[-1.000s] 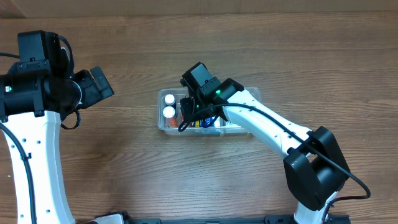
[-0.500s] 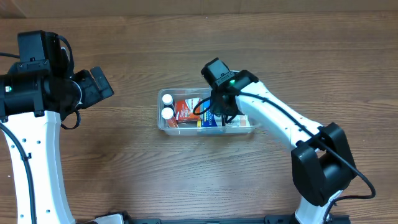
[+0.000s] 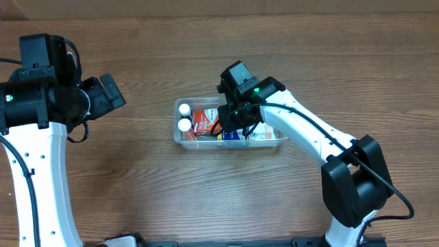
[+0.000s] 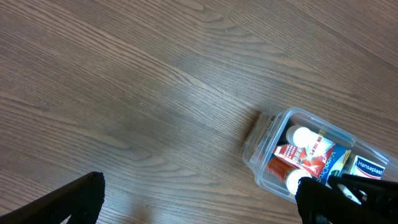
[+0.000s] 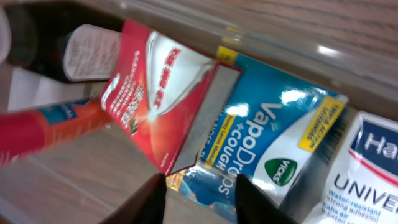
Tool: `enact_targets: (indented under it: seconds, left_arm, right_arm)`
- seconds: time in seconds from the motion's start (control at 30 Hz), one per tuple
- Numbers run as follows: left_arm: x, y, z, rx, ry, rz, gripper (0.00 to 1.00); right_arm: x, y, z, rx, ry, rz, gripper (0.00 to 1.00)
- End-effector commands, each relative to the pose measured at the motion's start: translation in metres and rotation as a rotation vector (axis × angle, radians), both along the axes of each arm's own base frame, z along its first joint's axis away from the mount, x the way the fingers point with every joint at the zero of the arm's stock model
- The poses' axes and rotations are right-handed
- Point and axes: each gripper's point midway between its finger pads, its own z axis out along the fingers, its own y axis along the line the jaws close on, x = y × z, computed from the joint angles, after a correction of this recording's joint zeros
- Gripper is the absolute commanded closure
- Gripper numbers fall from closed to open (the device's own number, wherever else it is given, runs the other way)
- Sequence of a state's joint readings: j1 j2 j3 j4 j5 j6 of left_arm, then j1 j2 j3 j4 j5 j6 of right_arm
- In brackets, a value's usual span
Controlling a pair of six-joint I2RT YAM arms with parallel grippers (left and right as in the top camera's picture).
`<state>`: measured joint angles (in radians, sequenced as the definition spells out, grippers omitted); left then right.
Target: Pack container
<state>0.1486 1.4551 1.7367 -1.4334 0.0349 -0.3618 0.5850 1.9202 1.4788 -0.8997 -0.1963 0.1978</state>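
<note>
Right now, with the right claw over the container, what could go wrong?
The red box lies tilted across the blue box, and the right claw hangs open just above it; descending could catch its raised edge. Nothing steadies the container: the left claw is far off, so a push might slide it.

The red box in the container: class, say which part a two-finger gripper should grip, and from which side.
Probably its raised end, from above. The red box lies tilted across the blue VapoDrops box, so that end stands proud with both faces reachable. The container walls and the white-capped bottles beside it would likely block any sideways approach.
</note>
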Motion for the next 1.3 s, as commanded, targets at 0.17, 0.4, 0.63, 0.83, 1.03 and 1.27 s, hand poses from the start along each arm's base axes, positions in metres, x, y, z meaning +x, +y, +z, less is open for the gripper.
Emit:
enact_targets:
  seconds: [0.17, 0.4, 0.63, 0.83, 1.03, 1.27]
  left_arm:
    - [-0.001, -0.001, 0.002, 0.0, -0.008, -0.02, 0.0]
    - [-0.002, -0.001, 0.002, 0.003, -0.006, -0.026, 0.0]
    - [-0.002, -0.001, 0.002, 0.006, -0.004, -0.024, 0.0]
    - [0.005, 0.004, 0.005, 0.031, -0.036, -0.015, 0.0]
    - [-0.012, -0.007, 0.023, 0.114, -0.086, -0.128, 0.0]
    - [-0.091, -0.034, 0.004, 0.156, -0.371, -0.164, 0.0]
  right_arm:
    - [0.016, 0.002, 0.008, 0.012, -0.054, -0.107, 0.6]
    - [0.023, -0.012, 0.035, -0.001, -0.116, -0.175, 0.67]
    - [0.048, -0.188, 0.194, 0.015, -0.447, -0.595, 0.0]
    - [0.036, -0.31, 0.184, -0.144, -0.413, -0.758, 0.0]
    - [0.01, -0.324, 0.176, -0.155, -0.367, -0.812, 0.0]
    - [-0.089, -0.301, 0.141, -0.103, -0.41, -0.807, 0.0]
